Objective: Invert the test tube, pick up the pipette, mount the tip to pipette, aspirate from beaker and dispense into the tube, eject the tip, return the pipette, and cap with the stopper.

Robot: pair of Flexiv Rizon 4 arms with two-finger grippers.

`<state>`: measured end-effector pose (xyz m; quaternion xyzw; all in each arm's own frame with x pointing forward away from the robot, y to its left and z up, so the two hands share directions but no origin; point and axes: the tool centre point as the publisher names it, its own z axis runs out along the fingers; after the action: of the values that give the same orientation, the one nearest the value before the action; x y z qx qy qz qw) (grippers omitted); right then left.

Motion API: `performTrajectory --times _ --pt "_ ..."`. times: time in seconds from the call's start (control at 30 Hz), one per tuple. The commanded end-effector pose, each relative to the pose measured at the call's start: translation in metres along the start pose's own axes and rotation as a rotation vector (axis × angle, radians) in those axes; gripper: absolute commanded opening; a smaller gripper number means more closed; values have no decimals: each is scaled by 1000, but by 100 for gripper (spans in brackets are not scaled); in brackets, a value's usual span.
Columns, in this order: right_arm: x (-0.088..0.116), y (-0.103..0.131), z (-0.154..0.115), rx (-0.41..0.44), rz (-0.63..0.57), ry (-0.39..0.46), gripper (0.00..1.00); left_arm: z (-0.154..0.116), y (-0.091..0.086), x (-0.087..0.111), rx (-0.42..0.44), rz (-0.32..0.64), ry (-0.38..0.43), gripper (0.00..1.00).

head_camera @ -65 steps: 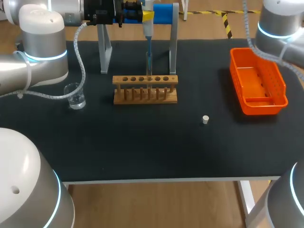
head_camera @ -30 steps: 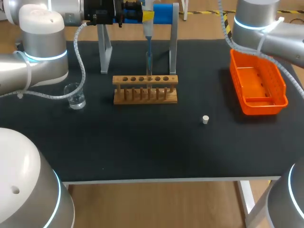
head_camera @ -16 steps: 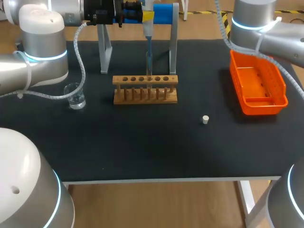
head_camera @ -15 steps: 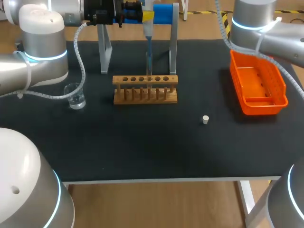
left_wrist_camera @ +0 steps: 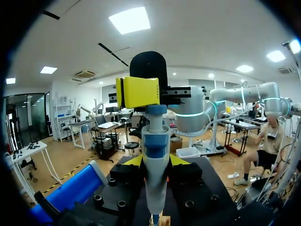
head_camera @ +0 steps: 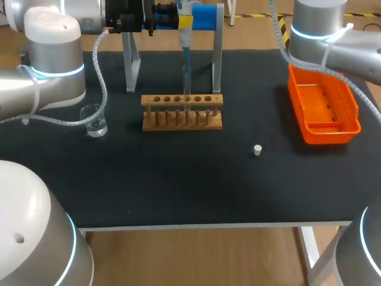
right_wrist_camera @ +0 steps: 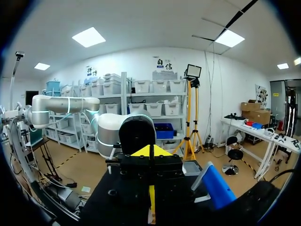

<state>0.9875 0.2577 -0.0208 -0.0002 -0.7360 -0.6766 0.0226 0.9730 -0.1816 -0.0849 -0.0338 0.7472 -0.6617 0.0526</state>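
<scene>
My left gripper [head_camera: 182, 19] is high at the back, shut on the blue-and-white pipette [head_camera: 185, 42], which hangs upright. Its thin tip [head_camera: 186, 77] points down into a middle hole of the wooden tube rack [head_camera: 182, 112]; the clear tube there is hard to make out. In the left wrist view the pipette [left_wrist_camera: 155, 165] stands between the yellow fingers of that gripper [left_wrist_camera: 154, 127]. The beaker [head_camera: 94, 120] with liquid sits left of the rack. The white stopper [head_camera: 257, 149] lies alone, front right of the rack. My right gripper [right_wrist_camera: 151, 200] is shut and holds nothing.
An orange tray [head_camera: 351, 113] sits at the right side of the table. The pipette stand [head_camera: 216, 53], grey legs with a blue top, rises just behind the rack. My right arm [head_camera: 321, 33] hangs over the tray's far end.
My right arm has swung left along the back edge, over the tray's far end. The left arm, pipette and table objects have not moved.
</scene>
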Motion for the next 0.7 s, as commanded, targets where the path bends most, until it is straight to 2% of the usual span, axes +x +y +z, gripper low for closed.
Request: performTrajectory --times 0.03,0.47,0.7 --pt "0 -9 -1 -1 8 2 0 0 -3 -1 4 2 -1 0" --pt "1 -24 0 -2 38 6 0 0 -3 -1 4 2 -1 0" --pt "4 -5 -6 -14 -10 3 2 0 -3 -1 4 2 -1 0"
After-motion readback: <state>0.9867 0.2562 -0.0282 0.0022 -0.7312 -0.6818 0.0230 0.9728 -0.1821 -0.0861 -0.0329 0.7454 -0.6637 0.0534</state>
